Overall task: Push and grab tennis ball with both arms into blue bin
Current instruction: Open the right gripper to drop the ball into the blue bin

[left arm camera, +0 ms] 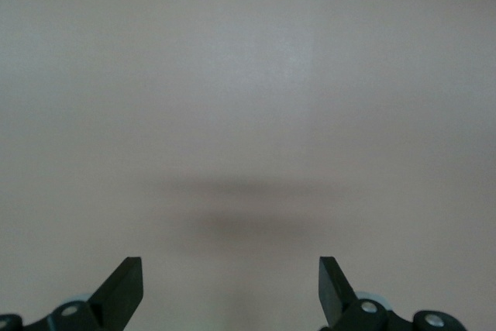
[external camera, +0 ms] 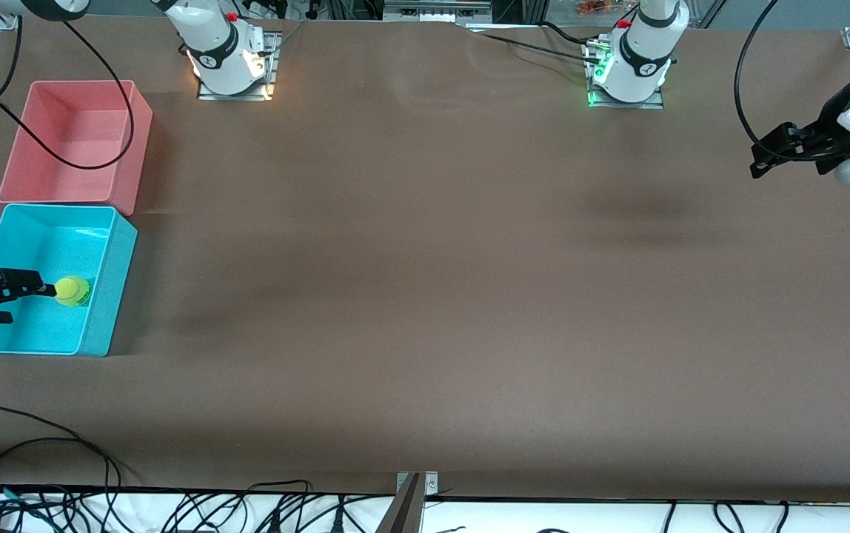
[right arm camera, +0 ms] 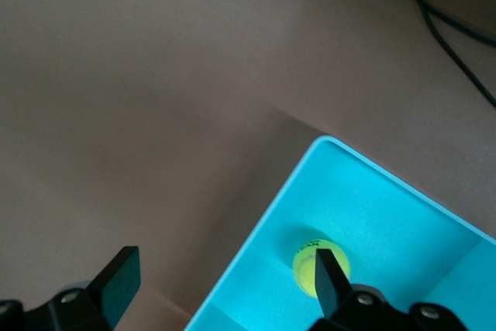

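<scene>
Right now the right end effector (external camera: 7, 300) hangs over the blue bin (external camera: 110, 296) at the right arm's end of the bench (external camera: 425, 296), its fingers (right arm camera: 116, 281) spread wide and gripping nothing. Well below its fingertips lies the ball (external camera: 72, 291), resting on the bin's floor close to the bin's wall on the side toward the middle of the bench. In the right wrist view one finger crosses in front of the ball (right arm camera: 306, 261), while the other finger sits over bare bench outside the bin's rim (right arm camera: 263, 222); neither fingertip touches the ball.

Just beside the blue bin, farther from the front camera, stands the pink bin (external camera: 136, 141), and a black cable (external camera: 125, 141) loops above its inside.

Well away from all this, the left end effector (external camera: 762, 159) waits in the air over the left arm's end of the bench, released as well: its two fingers (left arm camera: 124, 288) stand wide apart with only plain bench surface and a faint shadow (left arm camera: 240, 222) below them.
</scene>
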